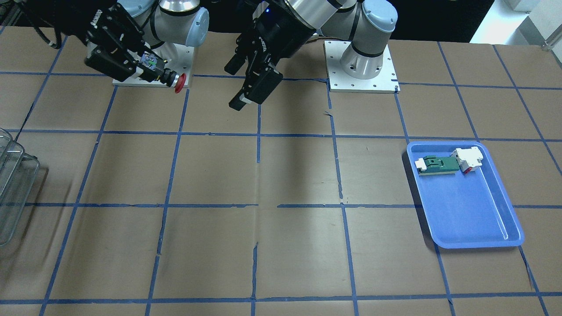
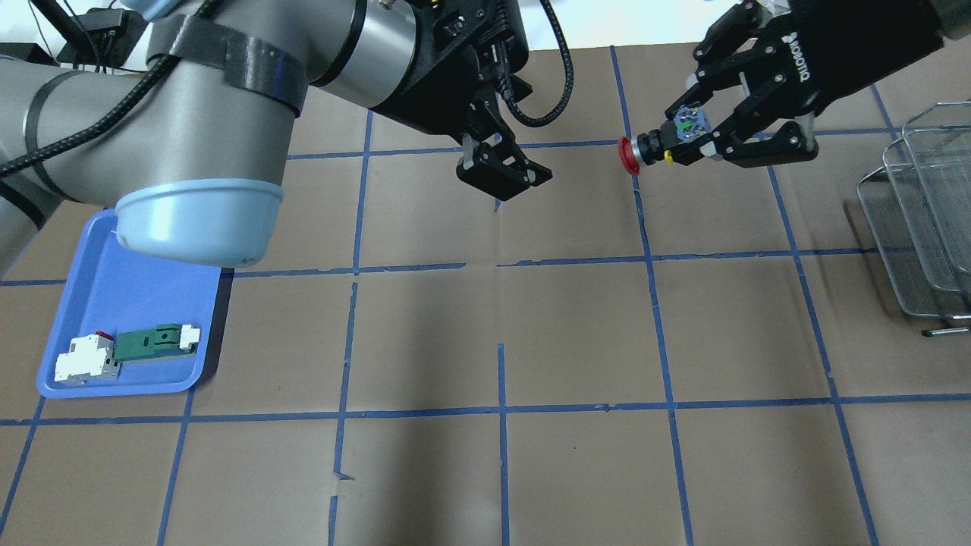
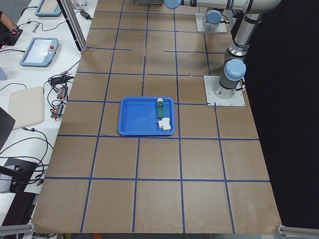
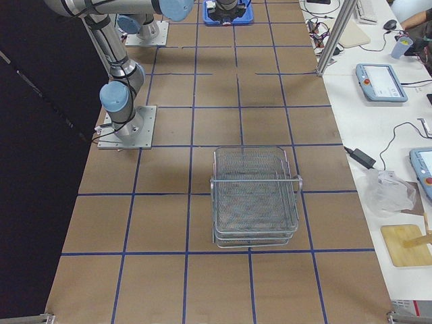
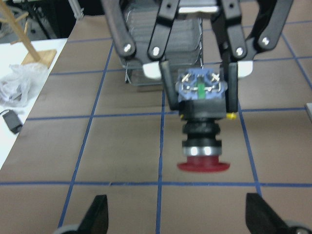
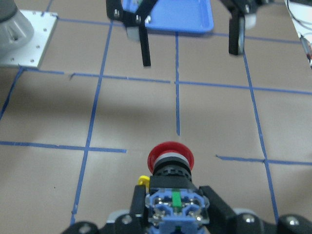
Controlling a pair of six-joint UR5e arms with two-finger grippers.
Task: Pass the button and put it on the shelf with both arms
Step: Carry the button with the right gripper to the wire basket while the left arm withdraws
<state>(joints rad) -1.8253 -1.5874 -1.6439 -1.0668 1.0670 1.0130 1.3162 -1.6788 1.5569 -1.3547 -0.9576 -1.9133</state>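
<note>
The button [image 2: 656,144], red cap, black collar, blue-and-white back block, is held tilted in the air. My right gripper [image 2: 686,140] is shut on its back block, red cap pointing at my left gripper [image 2: 504,173]. The left gripper is open and empty, a short gap from the cap. In the front view the button [image 1: 164,77] sits in the right gripper [image 1: 151,70], the left gripper [image 1: 240,83] beside it. The left wrist view shows the button [image 5: 202,131] side-on; the right wrist view shows it [image 6: 171,163] from behind. The wire shelf [image 2: 925,212] stands at the table's right end.
A blue tray [image 2: 114,296] at the left holds a green-and-white flat part [image 2: 155,341] and a white blocky part [image 2: 83,364]. The shelf also shows in the front view [image 1: 13,184] and the right side view [image 4: 255,196]. Brown table with blue tape grid.
</note>
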